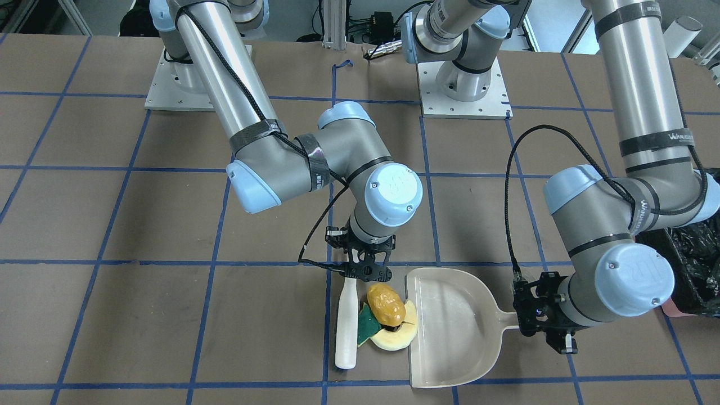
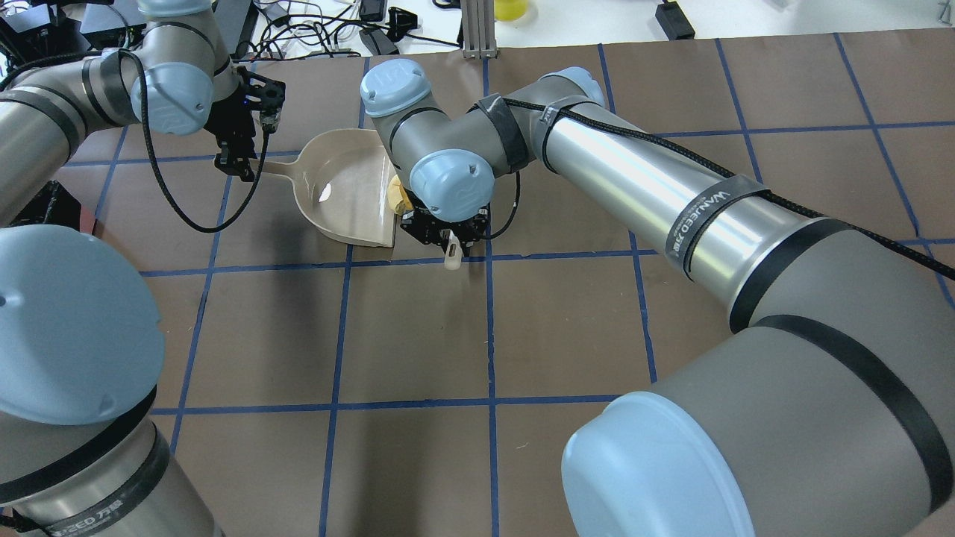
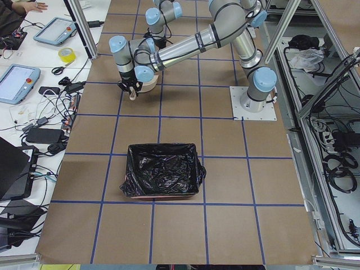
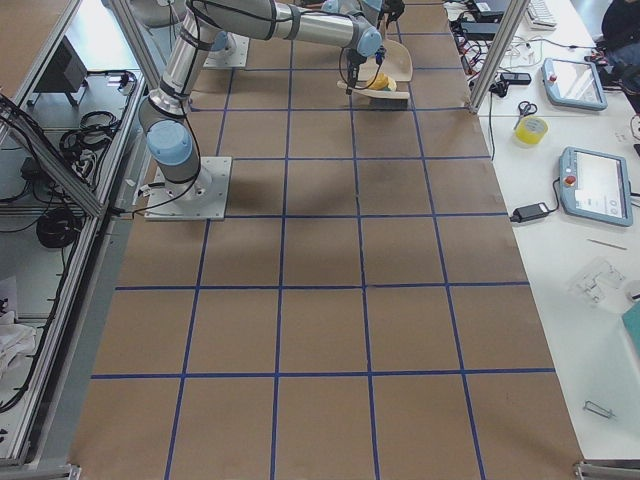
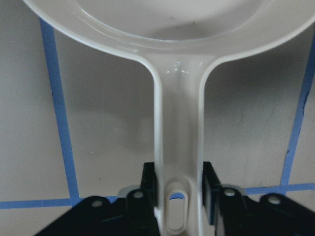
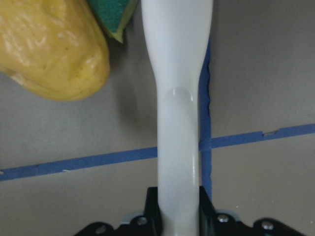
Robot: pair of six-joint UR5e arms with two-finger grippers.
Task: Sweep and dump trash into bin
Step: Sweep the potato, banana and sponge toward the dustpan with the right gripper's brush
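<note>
Brown paper gridded with blue tape covers the table [image 1: 112, 315]. The right gripper [image 1: 368, 274] is clamped on the handle of the beige brush [image 1: 346, 332], whose body lies just behind the trash, apparently to push it. The potato-like lump [image 1: 386, 305] rests on the sponge wedge [image 1: 367, 325] and the cream crescent slice [image 1: 402, 336], all heaped at the mouth of the dustpan [image 1: 450, 337] and not yet inside. The left gripper [image 1: 524, 319] pinches the dustpan's handle, likely bracing it flat. The bin [image 3: 162, 148] sits well apart.
</note>
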